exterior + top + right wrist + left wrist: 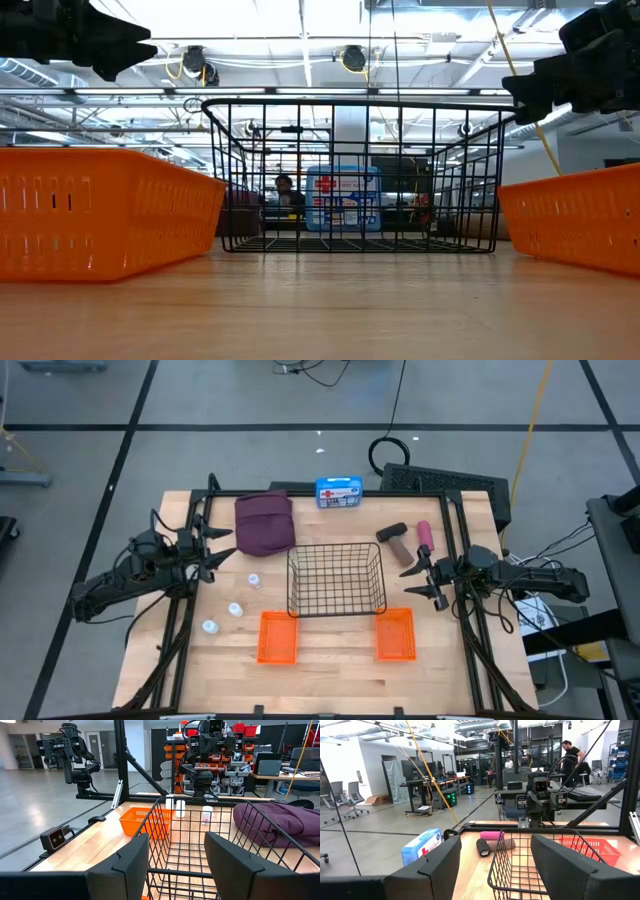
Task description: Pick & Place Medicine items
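A maroon fabric pouch point(263, 523) lies at the far left of the wooden table. Three small white bottles point(254, 580) point(235, 609) point(210, 627) stand upright in a slanting row nearer me. They also show in the right wrist view as bottles point(180, 808). A pink cylinder point(424, 535) and a dark-grey oblong piece point(392, 533) lie at the far right. My left gripper point(222, 552) hangs open above the table's left side, next to the pouch. My right gripper point(418, 582) hangs open at the right, just nearer than the pink cylinder. Both point at the wire basket.
A black wire basket point(336, 580) stands mid-table between the grippers. Two orange bins point(278, 636) point(396, 634) sit in front of it. A blue first-aid box point(339, 492) stands at the far edge. Black frame rails point(186, 590) run along both sides. A person point(568, 751) is in the room beyond.
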